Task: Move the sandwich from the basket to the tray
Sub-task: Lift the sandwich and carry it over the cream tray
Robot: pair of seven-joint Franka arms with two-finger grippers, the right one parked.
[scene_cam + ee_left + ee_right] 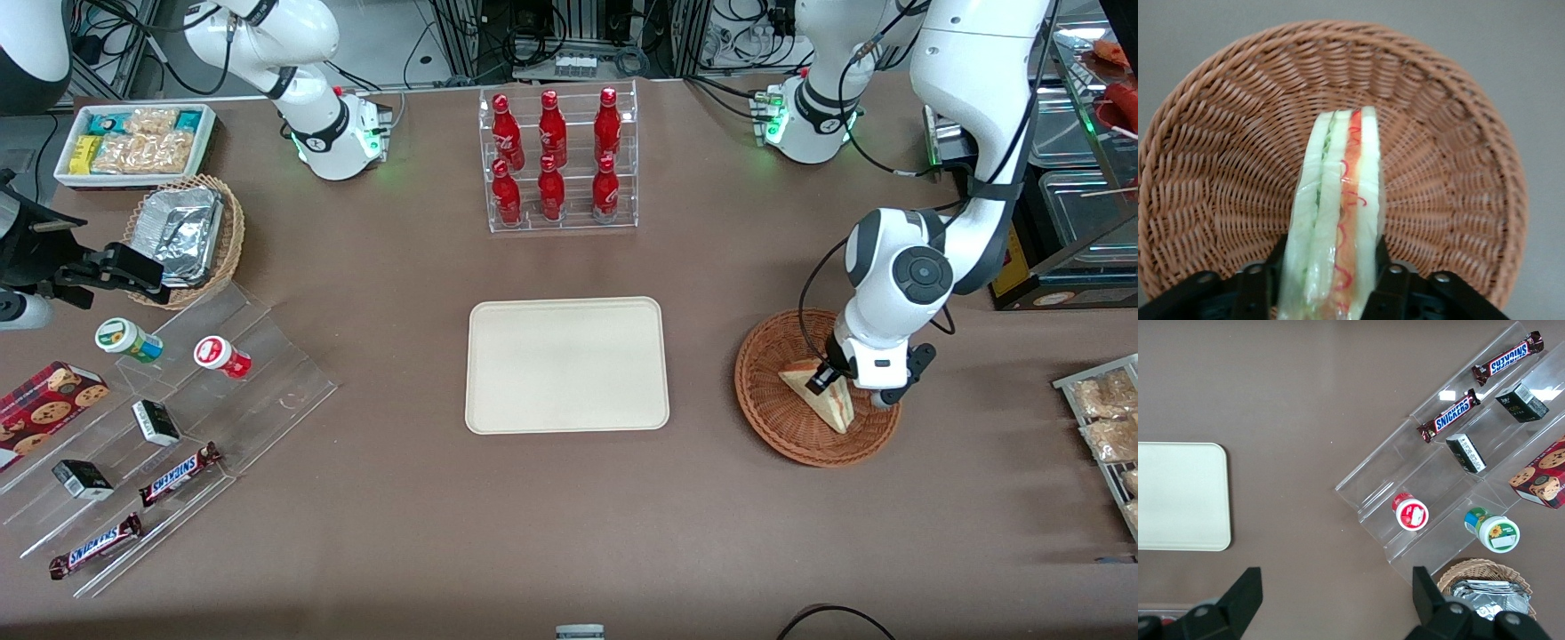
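The sandwich (822, 396), a pale cream wedge with red and green filling along its edge, stands in the reddish-brown wicker basket (766, 391) at the working arm's end of the table. My left gripper (829, 378) is down in the basket, its jaws closed on the sandwich. In the left wrist view the sandwich (1338, 207) sits between the two black fingers (1390, 283), which press on both its bread faces, with the basket (1218, 180) below it. The cream-white tray (567, 364) lies flat at the table's middle, beside the basket, and also shows in the right wrist view (1178, 497).
A clear rack of red bottles (557, 160) stands farther from the front camera than the tray. Toward the parked arm's end are a clear stepped stand with snack bars and cups (169, 427), a tan basket of foil trays (187, 233) and a white snack bin (133, 142).
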